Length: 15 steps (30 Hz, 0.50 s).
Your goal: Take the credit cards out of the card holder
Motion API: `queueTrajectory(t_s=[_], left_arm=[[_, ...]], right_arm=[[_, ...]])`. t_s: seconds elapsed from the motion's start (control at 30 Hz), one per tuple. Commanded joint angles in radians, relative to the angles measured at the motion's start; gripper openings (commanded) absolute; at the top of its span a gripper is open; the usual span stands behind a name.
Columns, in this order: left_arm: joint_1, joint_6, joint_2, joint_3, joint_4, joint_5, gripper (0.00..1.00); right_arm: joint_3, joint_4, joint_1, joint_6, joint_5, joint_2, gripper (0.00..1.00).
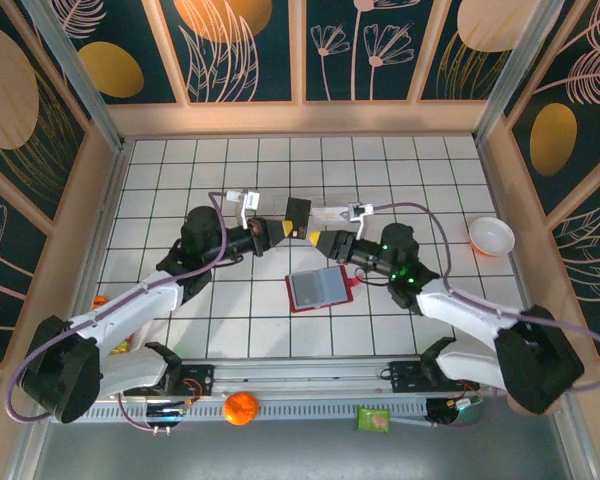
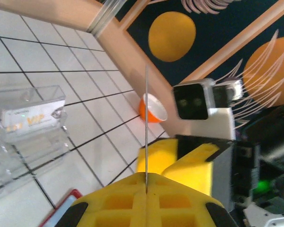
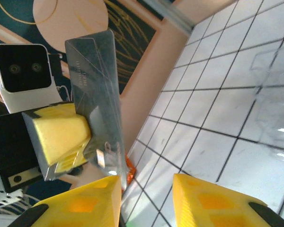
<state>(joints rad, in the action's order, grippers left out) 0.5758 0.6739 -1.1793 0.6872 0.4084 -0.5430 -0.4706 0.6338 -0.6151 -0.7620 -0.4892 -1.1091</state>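
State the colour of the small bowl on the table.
Small round bowl: orange outside, white inside; best in left wrist view.

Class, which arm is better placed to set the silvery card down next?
Left. The left claw is shut on the thin silvery grey card, while the right claw stands open beside it, holding nothing.

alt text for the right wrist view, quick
A silvery card stands nearly upright in frame, pinched in the shut left gripper. Below it the right gripper is open beside the card's lower edge, over a white tiled table with a clear tray.
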Motion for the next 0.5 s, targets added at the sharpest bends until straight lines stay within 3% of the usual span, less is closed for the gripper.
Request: queueTrajectory(t_s=[0.0, 0.23, 0.47], left_arm=[[-0.001, -0.207, -0.022, 0.114, -0.282, 0.076, 0.0], [0.001, -0.547, -0.153, 0.365, -0.593, 0.274, 0.0], [0.001, -0.98, -0.16, 0.396, -0.615, 0.246, 0.0]], right_arm=[[-0.01, -0.21, 0.036, 0.107, 0.046, 0.113, 0.35], [0.05, -0.311, 0.113, 0.108, 0.055, 0.242, 0.33], [0.074, -0.332, 0.191, 0.11, 0.02, 0.299, 0.32]])
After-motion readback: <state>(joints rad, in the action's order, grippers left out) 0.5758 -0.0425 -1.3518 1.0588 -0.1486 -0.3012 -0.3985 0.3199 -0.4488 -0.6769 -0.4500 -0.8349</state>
